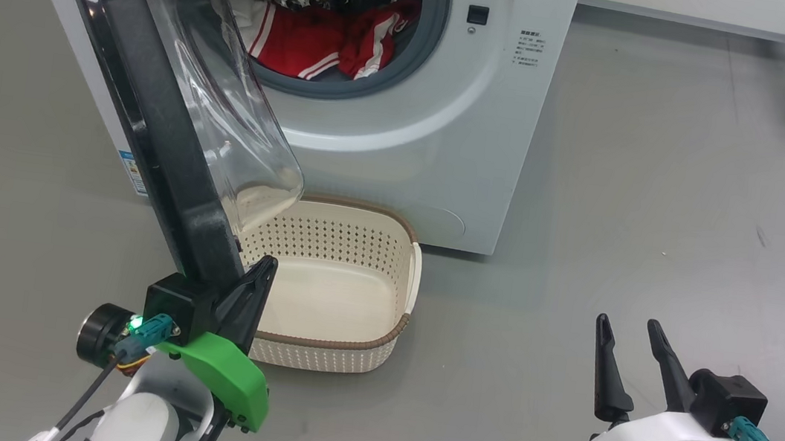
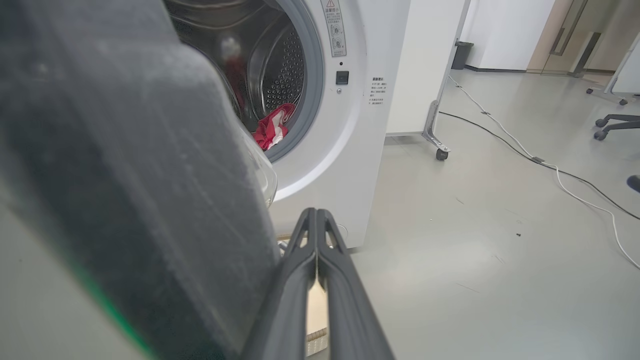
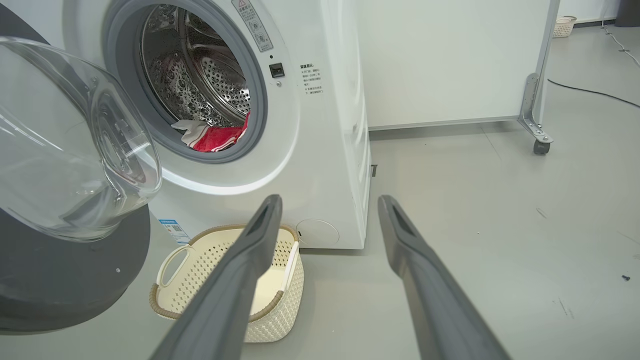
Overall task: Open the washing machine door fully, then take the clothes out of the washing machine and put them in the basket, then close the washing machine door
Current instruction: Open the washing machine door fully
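Dark fingers of the left hand [image 1: 264,271] are pressed together, empty, just beside the lower edge of the open washing machine door [image 1: 170,141]. Beyond, the basket [image 1: 378,339] sits on the floor [image 1: 663,209] before the washing machine [image 1: 447,145]; red clothes [image 1: 302,41] lie in its drum [image 3: 215,75]. The right hand [image 1: 626,322] is spread apart, empty.

Washer [image 1: 447,145] w/ door [image 1: 157,124] open, red clothes [image 1: 302,41] inside, basket [image 1: 346,353] in front.
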Robot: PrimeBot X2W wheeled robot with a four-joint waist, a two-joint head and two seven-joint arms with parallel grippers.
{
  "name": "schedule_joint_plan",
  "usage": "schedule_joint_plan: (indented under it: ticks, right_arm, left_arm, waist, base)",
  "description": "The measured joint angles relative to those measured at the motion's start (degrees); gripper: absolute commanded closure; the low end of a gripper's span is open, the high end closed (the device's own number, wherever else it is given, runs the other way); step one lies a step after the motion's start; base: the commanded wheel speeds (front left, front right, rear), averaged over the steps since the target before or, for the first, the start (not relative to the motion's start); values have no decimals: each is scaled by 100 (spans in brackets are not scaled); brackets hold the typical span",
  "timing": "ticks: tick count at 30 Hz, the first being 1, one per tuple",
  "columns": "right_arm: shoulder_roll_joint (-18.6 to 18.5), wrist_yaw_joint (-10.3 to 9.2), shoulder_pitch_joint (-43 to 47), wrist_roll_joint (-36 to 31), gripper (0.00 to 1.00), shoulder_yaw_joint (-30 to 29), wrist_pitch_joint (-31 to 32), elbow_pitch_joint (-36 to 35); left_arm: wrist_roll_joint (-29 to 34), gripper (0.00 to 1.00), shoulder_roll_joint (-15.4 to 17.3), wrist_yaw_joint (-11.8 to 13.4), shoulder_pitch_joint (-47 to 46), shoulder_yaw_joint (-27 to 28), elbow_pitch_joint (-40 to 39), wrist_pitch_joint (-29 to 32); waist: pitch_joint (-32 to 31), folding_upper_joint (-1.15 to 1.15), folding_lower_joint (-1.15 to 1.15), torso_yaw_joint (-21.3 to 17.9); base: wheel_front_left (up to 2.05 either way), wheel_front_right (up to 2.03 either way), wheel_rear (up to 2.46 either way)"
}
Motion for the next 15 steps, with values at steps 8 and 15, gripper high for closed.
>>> schedule_joint_plan:
  ticks: [8,15]
  right_arm:
    - [1,15,105,-1,0,7,0,29]
    - [9,43,110,-1,0,13,0,65]
  left_arm:
    - [-47,100,-10,1,2,-37,49,-56]
    - [-65,100,-13,20,7,-56,129,-108]
  waist:
    - [-76,0,0,298]
    - [-129,0,0,569]
  base:
    - [0,0,0]
    - [0,0,0]
